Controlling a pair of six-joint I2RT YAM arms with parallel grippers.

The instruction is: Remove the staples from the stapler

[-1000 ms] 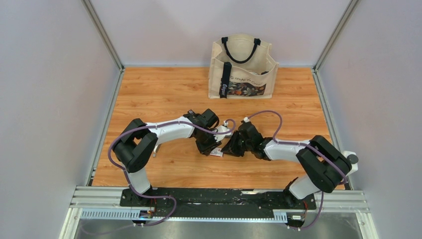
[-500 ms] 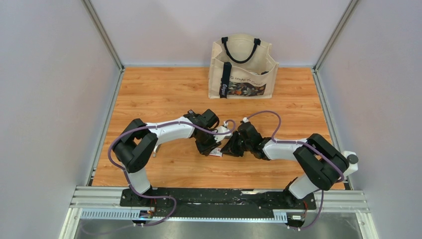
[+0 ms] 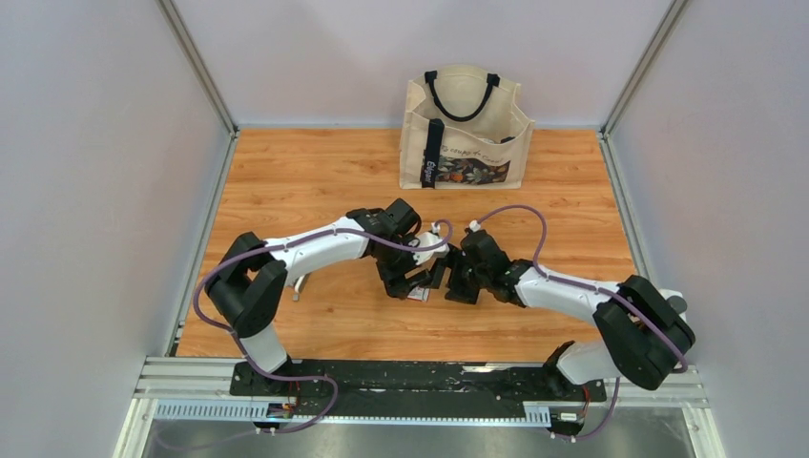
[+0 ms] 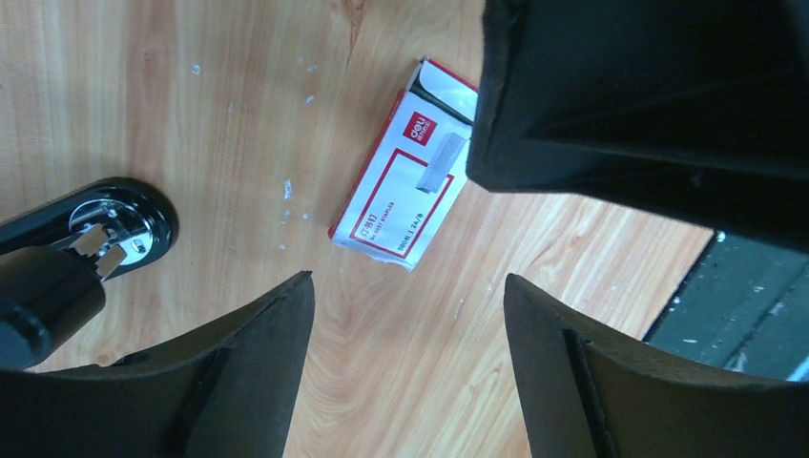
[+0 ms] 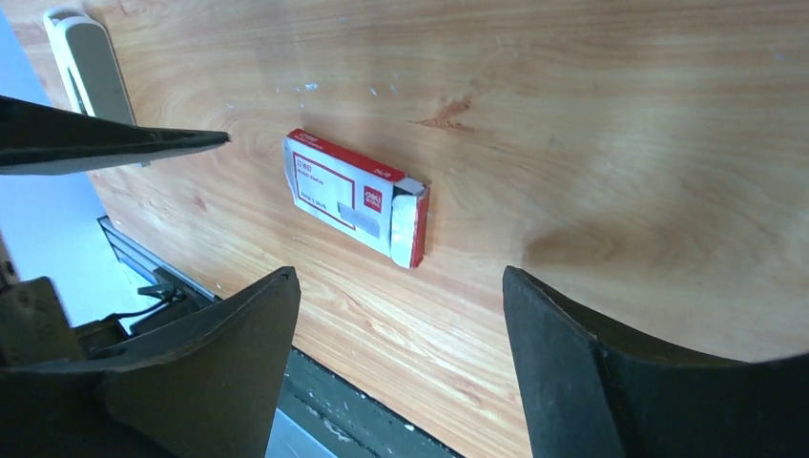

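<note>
Hovering with jaws apart and empty, the left gripper (image 4: pixel 408 281) hangs above the bench (image 4: pixel 191 95), the black stapler (image 4: pixel 114 215) lying unheld at its left; no loose staples show, so whether they are inside it I cannot tell. To the right lie the red-and-white box (image 4: pixel 401 191) and the right gripper (image 5: pixel 399 275), likewise spread and empty. Crowded so close, either reach could clash the two arms or send the free stapler skidding.

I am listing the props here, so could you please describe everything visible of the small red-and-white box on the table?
The box is small, flat and cardboard by its look: white face, red frame, red logo, grey staple picture, red sides. One end flap seems ajar. It lies flat on the wooden table; nothing visibly touches it.
</note>
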